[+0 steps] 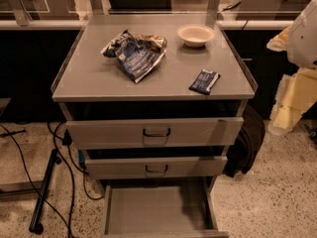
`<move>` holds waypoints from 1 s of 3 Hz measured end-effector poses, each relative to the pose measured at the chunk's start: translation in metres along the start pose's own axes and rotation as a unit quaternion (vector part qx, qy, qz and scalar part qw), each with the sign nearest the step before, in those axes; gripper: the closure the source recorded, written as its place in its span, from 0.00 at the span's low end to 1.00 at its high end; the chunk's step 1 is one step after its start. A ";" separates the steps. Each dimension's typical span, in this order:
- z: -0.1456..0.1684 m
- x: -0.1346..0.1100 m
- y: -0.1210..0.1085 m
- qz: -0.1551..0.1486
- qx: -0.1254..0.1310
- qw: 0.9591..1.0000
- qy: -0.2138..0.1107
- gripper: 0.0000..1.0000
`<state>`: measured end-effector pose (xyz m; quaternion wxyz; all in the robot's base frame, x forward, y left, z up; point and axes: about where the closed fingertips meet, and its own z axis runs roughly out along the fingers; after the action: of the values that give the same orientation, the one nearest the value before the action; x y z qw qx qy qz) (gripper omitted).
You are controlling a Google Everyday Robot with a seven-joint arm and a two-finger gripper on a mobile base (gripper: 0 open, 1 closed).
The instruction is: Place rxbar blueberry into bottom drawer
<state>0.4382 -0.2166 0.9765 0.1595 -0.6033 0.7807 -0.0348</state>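
The rxbar blueberry (pixel 204 81), a small flat dark blue wrapper, lies on the grey cabinet top (pixel 99 78) near its front right corner. The bottom drawer (pixel 114 214) is pulled out below, and its plain grey floor holds nothing. My gripper (pixel 291 100) shows as a pale, blurred shape at the right edge of the view, to the right of the cabinet. It is apart from the bar and holds nothing that I can see.
A crumpled blue-and-silver chip bag (pixel 134 53) and a white bowl (pixel 196 34) sit further back on the top. Two upper drawers with black handles (pixel 156 132) are nearly shut. A black bag (pixel 246 143) leans at the cabinet's right. Cables (pixel 59 182) run on the floor at left.
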 end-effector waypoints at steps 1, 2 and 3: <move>0.000 0.000 0.000 0.000 0.000 1.000 0.000 0.00; 0.006 -0.001 -0.017 0.030 0.006 0.999 -0.024 0.00; 0.018 -0.005 -0.033 0.062 0.009 0.997 -0.053 0.00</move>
<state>0.4757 -0.2181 0.9688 0.2077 -0.5536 0.8064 0.0002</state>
